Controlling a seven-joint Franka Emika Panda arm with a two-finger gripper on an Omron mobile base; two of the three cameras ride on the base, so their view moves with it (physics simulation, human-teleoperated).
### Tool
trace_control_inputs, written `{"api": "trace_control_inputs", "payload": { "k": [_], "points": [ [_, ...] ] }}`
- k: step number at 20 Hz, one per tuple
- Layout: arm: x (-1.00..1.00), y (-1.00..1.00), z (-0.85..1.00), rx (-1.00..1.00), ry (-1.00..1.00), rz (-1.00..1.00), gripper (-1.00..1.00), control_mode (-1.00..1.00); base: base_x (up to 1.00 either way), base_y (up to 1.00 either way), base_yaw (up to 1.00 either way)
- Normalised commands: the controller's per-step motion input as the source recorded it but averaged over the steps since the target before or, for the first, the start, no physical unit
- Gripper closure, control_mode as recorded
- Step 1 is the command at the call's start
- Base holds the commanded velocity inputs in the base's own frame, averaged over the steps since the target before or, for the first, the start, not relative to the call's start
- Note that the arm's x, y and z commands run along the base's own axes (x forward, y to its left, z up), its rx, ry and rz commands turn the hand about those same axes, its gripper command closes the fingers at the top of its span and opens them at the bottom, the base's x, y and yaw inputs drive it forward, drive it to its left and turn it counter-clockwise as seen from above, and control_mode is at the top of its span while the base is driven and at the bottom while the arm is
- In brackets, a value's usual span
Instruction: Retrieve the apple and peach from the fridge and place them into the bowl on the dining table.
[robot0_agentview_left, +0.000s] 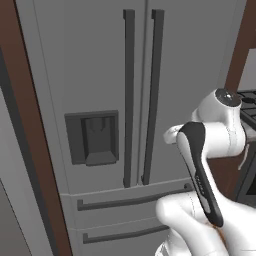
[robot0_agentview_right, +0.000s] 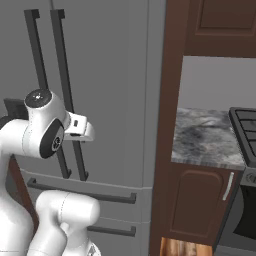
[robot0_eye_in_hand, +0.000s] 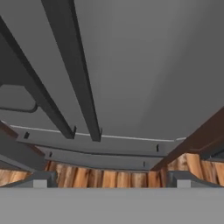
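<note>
Gripper: fingertips wide apart, gripping nothing, tips cut off low.
Fridge: straight ahead, doors shut, contents hidden.
Handles: 2 dark bars, tops cropped.
Drawers: 2, partly behind arm.

I see the fridge as smooth matt grey, like brushed metal, with darker matt bar handles. The cabinet beside it looks like dark brown wood with a slight sheen. The counter reads as mottled grey stone. The floor shows warm wood planks.
</note>
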Motion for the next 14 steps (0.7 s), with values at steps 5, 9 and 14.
{"api": "trace_control_inputs", "payload": {
  "k": [5,9,14],
  "points": [
    [-0.21,0.00,-0.05,0.00,-0.06,0.00,-1.00,-1.00,0.00,0.00,0.00],
    [-0.10,0.00,0.00,0.00,-0.03,0.00,-1.00,-1.00,0.00,0.00,0.00],
    [0.00,0.00,0.00,0.00,0.00,0.00,-1.00,-1.00,0.00,0.00,0.00]
  ]
}}
